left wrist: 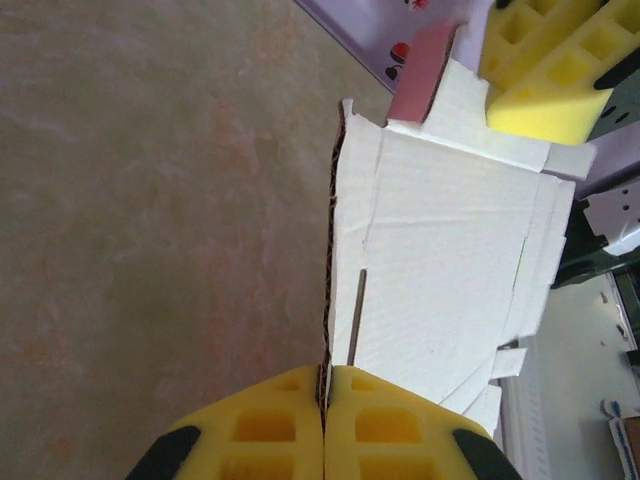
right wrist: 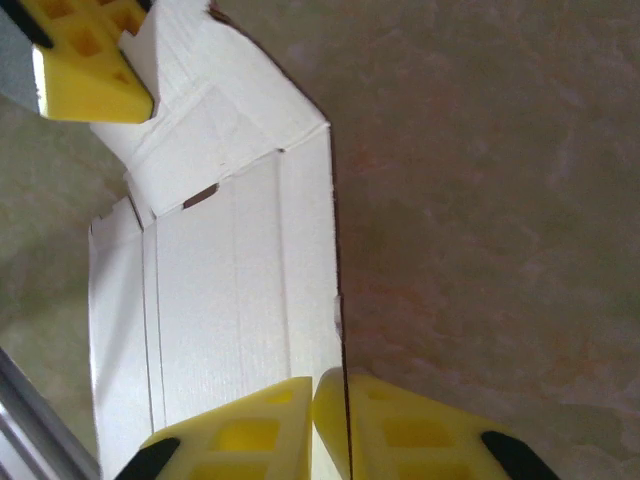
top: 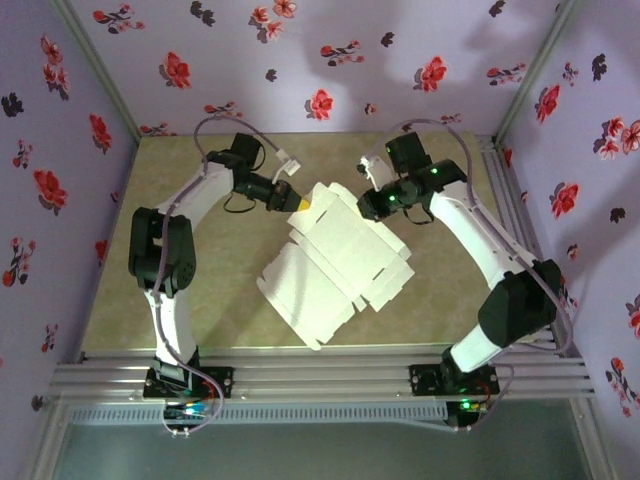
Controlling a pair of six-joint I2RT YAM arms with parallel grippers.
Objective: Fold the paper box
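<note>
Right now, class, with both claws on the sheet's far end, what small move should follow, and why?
Probably raise that far panel together along its crease: the left claw pinches an edge and the right claw is closing on an edge of the paper box, which lies mostly flat and unfolded.

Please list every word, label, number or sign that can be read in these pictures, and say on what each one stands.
No text can be read.
The paper box has plain whitish faces without print.
The wallpaper has only red and dark flowers, no letters.
The electronics at the arm bases are too small to show any marking.
</note>
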